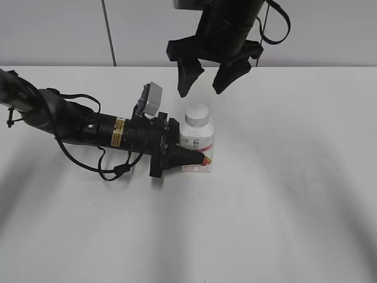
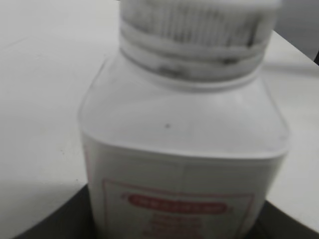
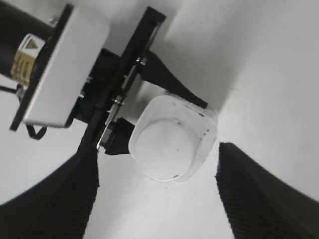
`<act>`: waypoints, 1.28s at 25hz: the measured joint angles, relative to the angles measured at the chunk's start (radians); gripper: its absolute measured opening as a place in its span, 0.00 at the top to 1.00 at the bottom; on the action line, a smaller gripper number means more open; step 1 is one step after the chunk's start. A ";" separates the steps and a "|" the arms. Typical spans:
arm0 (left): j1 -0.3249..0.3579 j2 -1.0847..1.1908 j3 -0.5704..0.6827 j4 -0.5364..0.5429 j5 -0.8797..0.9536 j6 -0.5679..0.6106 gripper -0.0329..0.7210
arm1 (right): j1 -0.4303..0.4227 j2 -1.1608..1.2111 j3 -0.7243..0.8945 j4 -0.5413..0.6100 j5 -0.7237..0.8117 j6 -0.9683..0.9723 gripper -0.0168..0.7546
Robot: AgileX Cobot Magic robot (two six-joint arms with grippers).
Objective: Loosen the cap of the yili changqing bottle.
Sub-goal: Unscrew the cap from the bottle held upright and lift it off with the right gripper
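Cap [image 1: 197,114] sits below the spread right claw [image 1: 207,81], untouched

Left pincer [image 1: 197,158] clamped, right pincer [image 1: 207,81] spread.

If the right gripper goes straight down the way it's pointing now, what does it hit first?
Most likely the cap. The right gripper hangs open above the yili changqing bottle, and its wrist view shows the cap between its fingers. The exterior view hints it sits slightly behind; depth is unclear.
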 joint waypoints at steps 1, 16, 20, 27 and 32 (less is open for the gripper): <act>0.000 0.000 0.000 0.000 0.000 -0.002 0.45 | 0.000 0.000 0.005 -0.015 0.000 0.049 0.23; 0.000 0.000 0.000 0.002 -0.003 -0.003 0.45 | 0.000 0.003 0.057 0.012 0.000 0.287 0.23; 0.000 0.000 0.000 0.004 -0.004 -0.003 0.45 | 0.000 0.035 0.057 0.027 0.000 0.289 0.23; 0.000 0.000 0.000 0.005 -0.004 -0.003 0.45 | 0.000 0.046 0.057 0.029 -0.001 0.290 0.23; 0.000 0.000 0.000 0.005 -0.004 -0.003 0.45 | 0.000 0.057 0.057 0.047 -0.004 0.291 0.23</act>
